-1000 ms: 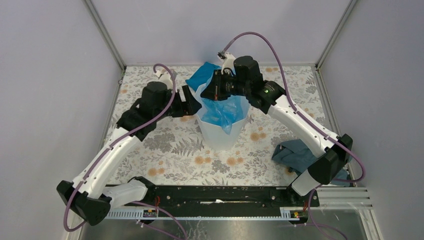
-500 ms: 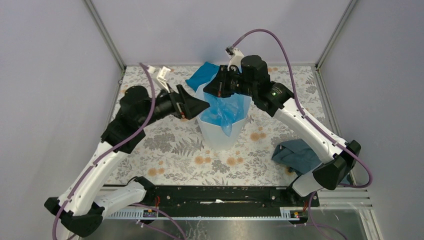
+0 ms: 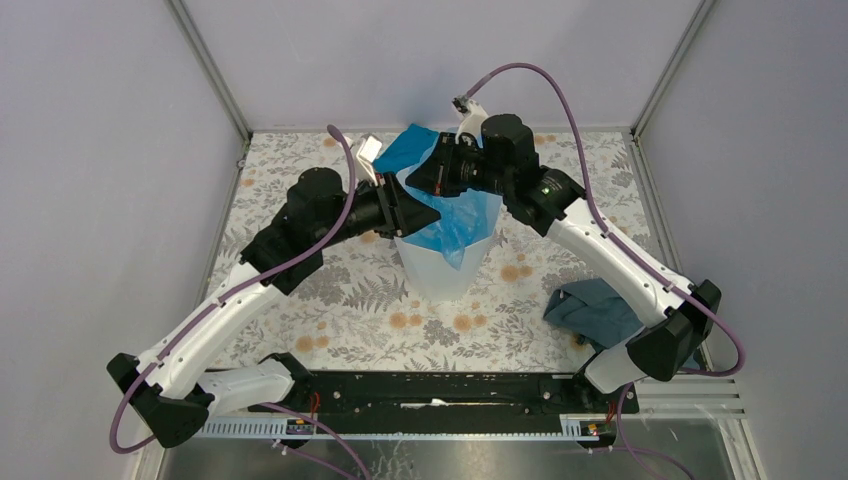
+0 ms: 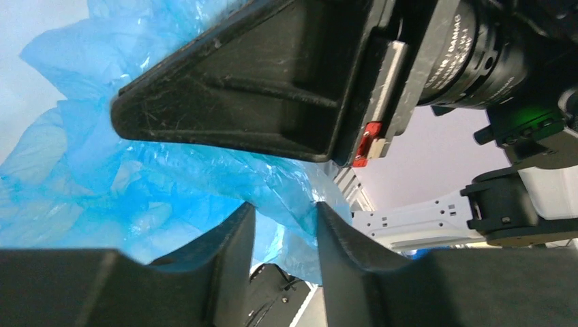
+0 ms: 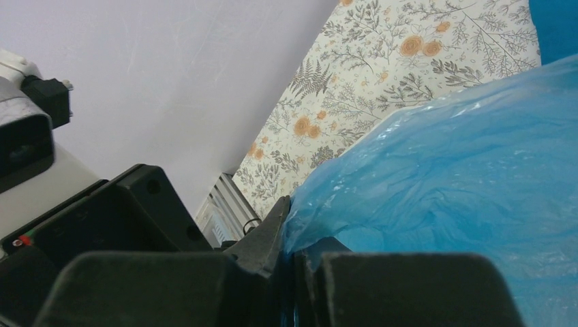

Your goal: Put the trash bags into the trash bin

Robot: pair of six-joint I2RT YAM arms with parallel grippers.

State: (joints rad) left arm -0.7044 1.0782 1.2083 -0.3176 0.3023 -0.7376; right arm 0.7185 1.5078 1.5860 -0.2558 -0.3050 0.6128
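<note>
The trash bin (image 3: 440,280) stands mid-table, with bare floral tabletop (image 3: 330,300) showing around it from 5 to 9 o'clock. The trash bag (image 3: 455,222) fills its mouth and spills over the 6 o'clock rim. A teal cloth (image 3: 405,148) lies at 11. The right gripper (image 5: 293,269), at 12, pinches the bag's edge. The left gripper (image 4: 283,225), at 9, has its fingers slightly apart.

The top camera looks down over the whole bench (image 3: 330,300); both wrist cameras press close against the bag (image 4: 88,177) (seen in all three views).
</note>
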